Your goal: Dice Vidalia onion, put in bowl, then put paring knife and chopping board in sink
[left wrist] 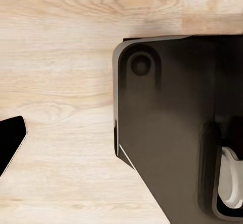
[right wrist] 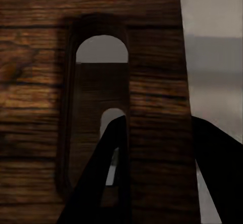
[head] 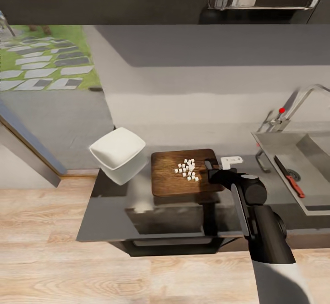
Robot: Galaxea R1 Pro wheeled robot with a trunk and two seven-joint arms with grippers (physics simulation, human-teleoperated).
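Note:
The dark brown chopping board (head: 176, 180) is held up above the grey countertop (head: 110, 212) with a small heap of white diced onion (head: 187, 168) on it. My right gripper (head: 214, 167) is at the board's right end, by the oval hole. In the right wrist view one finger (right wrist: 109, 173) reaches into the hole and the other (right wrist: 217, 168) sits outside the board's (right wrist: 152, 57) end edge, so my right gripper (right wrist: 157, 121) is closed on the strip between. The white bowl (head: 118, 155) stands left of the board. The red-handled paring knife (head: 289, 177) lies in the sink (head: 275, 146).
A chrome tap (head: 300, 102) with a red-tipped lever rises behind the sink. The countertop's left end is just beyond the bowl, with wooden floor (head: 46, 230) below. The left wrist view looks down at wooden floor (left wrist: 61, 82) and my dark base (left wrist: 167, 133).

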